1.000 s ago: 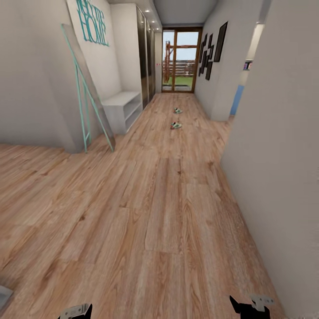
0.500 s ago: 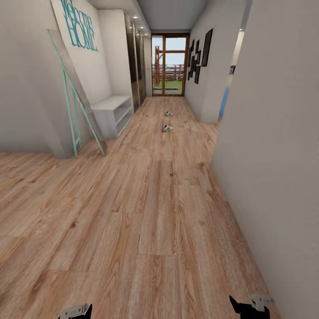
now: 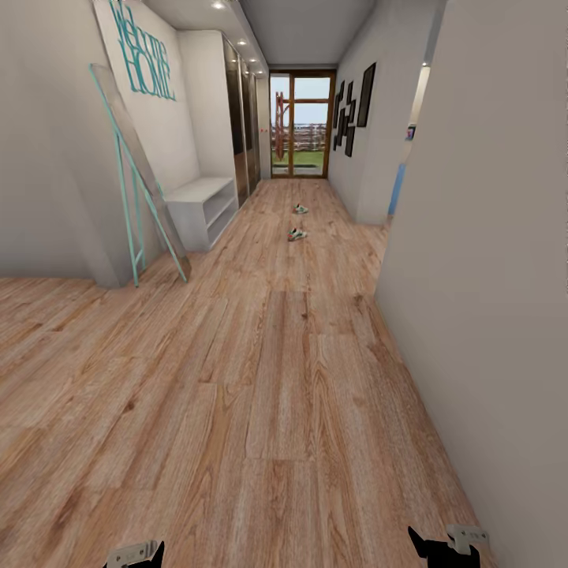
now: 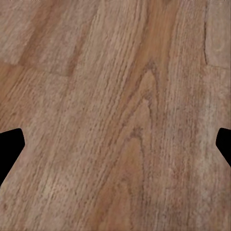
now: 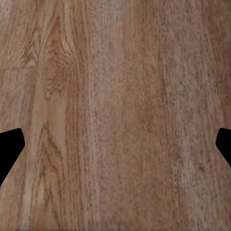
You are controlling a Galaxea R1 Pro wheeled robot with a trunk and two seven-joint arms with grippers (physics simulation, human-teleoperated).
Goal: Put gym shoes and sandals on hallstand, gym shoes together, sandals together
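Two gym shoes lie far down the corridor floor (image 3: 268, 379), apart from each other: the nearer one (image 3: 297, 234) and the farther one (image 3: 300, 209). Both are white with green and red touches. The pale hallstand (image 3: 202, 203) stands against the left wall, level with the shoes. The sandals are out of view. My left gripper (image 3: 136, 554) and right gripper (image 3: 443, 544) hang low at the picture's bottom edge, far from the shoes. In the wrist views the left gripper (image 4: 115, 149) and right gripper (image 5: 115, 149) are open over bare planks, holding nothing.
A teal-framed mirror (image 3: 136, 170) leans on the left wall corner ahead of the hallstand. A grey wall (image 3: 489, 252) runs close along my right. Mirrored wardrobes (image 3: 243, 130) follow the hallstand, and a glass door (image 3: 300, 125) closes the corridor's far end.
The whole view has shifted, so the camera has moved and turned slightly; the corridor now sits more centred. The shoes lie where they were, and both grippers hold the same pose.
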